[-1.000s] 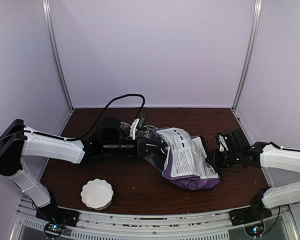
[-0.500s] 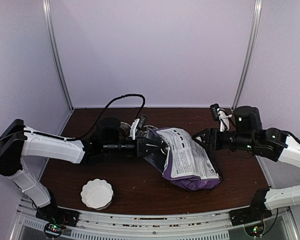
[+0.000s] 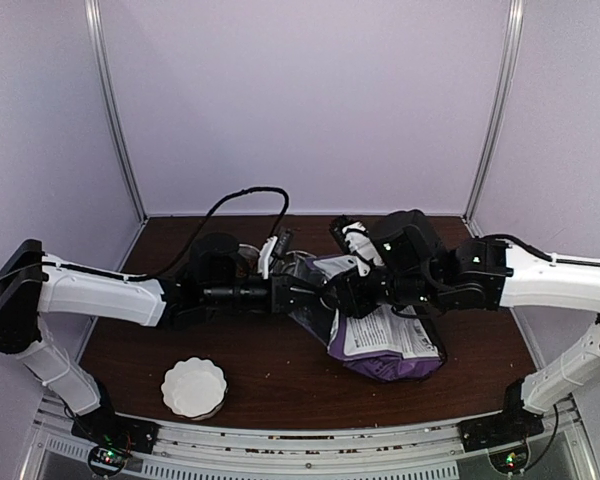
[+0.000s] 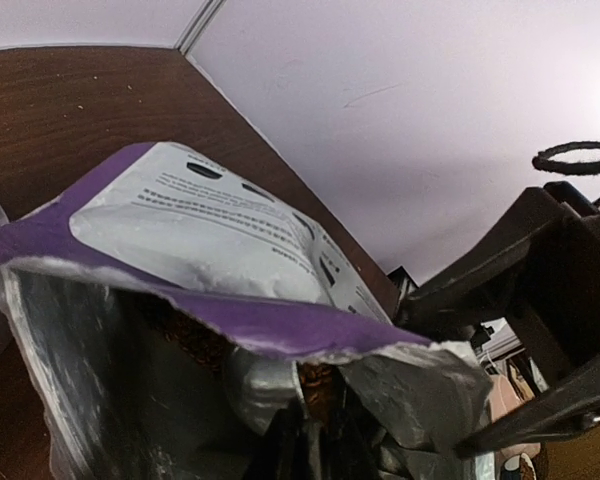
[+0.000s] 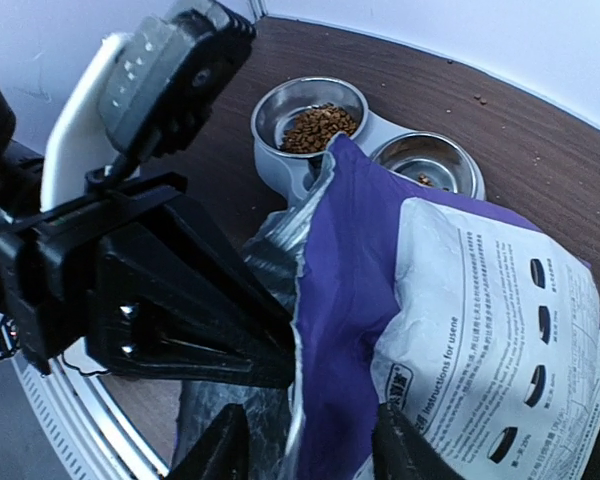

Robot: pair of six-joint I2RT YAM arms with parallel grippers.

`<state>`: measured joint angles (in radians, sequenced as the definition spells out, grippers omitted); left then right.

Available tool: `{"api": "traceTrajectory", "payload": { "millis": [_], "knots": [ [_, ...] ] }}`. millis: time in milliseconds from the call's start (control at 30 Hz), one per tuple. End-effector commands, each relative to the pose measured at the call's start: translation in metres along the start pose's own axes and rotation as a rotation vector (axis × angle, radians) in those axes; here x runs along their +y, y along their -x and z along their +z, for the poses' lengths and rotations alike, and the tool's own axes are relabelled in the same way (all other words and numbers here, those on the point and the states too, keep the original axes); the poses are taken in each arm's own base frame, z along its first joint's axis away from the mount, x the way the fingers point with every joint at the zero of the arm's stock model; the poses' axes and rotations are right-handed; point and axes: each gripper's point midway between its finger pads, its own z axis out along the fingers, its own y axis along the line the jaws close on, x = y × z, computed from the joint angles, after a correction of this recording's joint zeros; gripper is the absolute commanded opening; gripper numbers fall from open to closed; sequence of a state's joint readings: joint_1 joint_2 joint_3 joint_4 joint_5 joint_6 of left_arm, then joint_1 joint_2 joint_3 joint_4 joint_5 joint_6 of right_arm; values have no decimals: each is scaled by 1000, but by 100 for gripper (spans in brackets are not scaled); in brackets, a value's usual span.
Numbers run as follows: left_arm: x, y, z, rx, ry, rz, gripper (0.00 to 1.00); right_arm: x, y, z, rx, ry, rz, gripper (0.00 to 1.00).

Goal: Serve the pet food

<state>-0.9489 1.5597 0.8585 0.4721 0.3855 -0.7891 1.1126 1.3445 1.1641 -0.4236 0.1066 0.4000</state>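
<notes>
The purple-and-white bag lies on its side mid-table, its mouth facing left. My left gripper reaches into that mouth. In the left wrist view it looks shut on a shiny metal scoop inside the silver lining, with pet food against the scoop. My right gripper is open, and its fingers straddle the bag's upper purple lip without closing on it. More pet food fills one cup of the grey double bowl.
A white fluted dish sits at the near left. The double bowl stands behind the left arm, its second cup holding only a few bits. A black cable loops over the back. The two grippers are close together.
The right arm has swung from the table's right side leftward over the bag, bringing its open gripper to the bag's mouth. The left arm and bag have stayed put.
</notes>
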Motion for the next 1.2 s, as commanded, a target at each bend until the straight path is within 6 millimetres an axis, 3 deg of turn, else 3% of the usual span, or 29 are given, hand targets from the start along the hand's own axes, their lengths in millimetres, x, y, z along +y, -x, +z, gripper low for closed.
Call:
{"api": "traceTrajectory", "payload": {
  "millis": [0,133,267,600,1167],
  "knots": [
    [-43,46,-15,-132,-106,93,0,-34,3,-1,-2,-231,-4,35],
    [-45,47,-20,-141,-102,97,0,-57,4,-15,-35,-338,22,9],
    [-48,48,-26,-152,-110,93,0,-71,7,-30,-76,-374,52,0],
    [-57,56,-44,-193,-148,46,0,-90,2,-48,-109,-407,97,0],
    [-79,69,-68,-274,-307,7,0,-101,9,-61,-172,-386,200,0]
  ]
}}
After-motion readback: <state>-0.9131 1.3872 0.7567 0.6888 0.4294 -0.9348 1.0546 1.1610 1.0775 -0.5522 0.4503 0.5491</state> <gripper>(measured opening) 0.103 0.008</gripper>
